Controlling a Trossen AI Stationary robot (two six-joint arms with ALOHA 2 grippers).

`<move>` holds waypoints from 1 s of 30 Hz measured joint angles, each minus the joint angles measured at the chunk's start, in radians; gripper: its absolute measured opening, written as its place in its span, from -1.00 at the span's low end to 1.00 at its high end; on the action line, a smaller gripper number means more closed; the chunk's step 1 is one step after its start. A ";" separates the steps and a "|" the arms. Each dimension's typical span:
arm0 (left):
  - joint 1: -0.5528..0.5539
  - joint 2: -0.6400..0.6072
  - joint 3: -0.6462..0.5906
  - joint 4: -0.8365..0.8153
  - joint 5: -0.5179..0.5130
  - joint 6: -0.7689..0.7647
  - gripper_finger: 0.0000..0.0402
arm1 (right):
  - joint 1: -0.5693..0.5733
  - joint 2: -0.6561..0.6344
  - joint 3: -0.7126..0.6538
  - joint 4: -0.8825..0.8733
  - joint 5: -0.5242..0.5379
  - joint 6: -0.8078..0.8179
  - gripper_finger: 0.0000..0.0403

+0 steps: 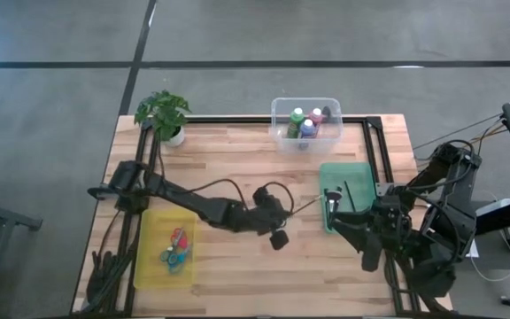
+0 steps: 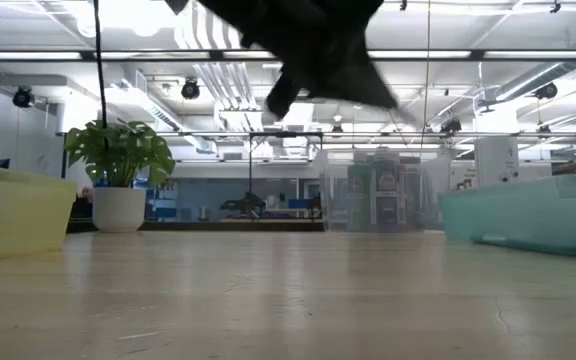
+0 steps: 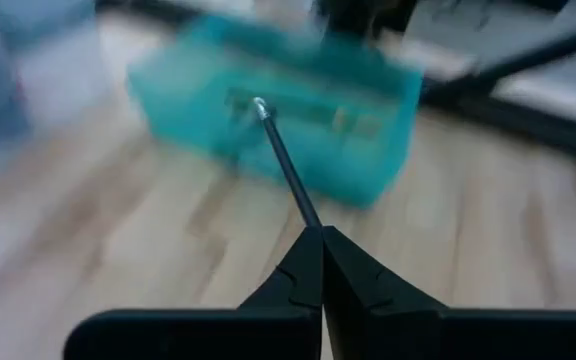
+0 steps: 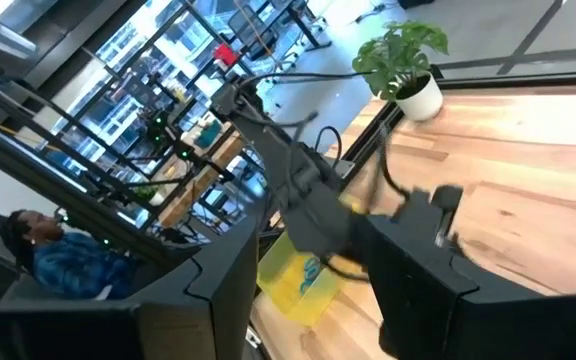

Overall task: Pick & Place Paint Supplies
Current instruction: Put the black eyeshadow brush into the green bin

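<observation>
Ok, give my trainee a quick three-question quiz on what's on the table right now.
1. True or false: the left hand is shut on a thin brush.
2. Which holds the paint bottles: A yellow tray, B clear bin, C teal tray?
3. What stands at the table's far left corner?

Key: 1 true; 2 B; 3 the potted plant.

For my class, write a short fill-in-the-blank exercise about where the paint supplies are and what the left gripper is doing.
1. The left gripper is shut on a thin dark ____.
2. The paint bottles stand in the ____ plastic bin.
3. The scissors lie in the ____ tray.
4. The held tool points toward the ____ tray.

Missing words: brush; clear; yellow; teal
</observation>
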 joint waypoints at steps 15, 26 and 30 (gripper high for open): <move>0.121 0.169 0.300 0.129 0.263 0.257 -1.00 | 0.002 0.000 0.000 0.020 0.023 -0.044 -0.12; 0.183 0.408 0.553 0.111 0.377 0.247 -0.92 | 0.002 0.000 0.000 0.045 0.026 -0.083 -0.12; 0.192 0.450 0.574 0.101 0.414 0.229 -0.70 | 0.002 0.000 0.000 0.064 0.035 -0.102 -0.12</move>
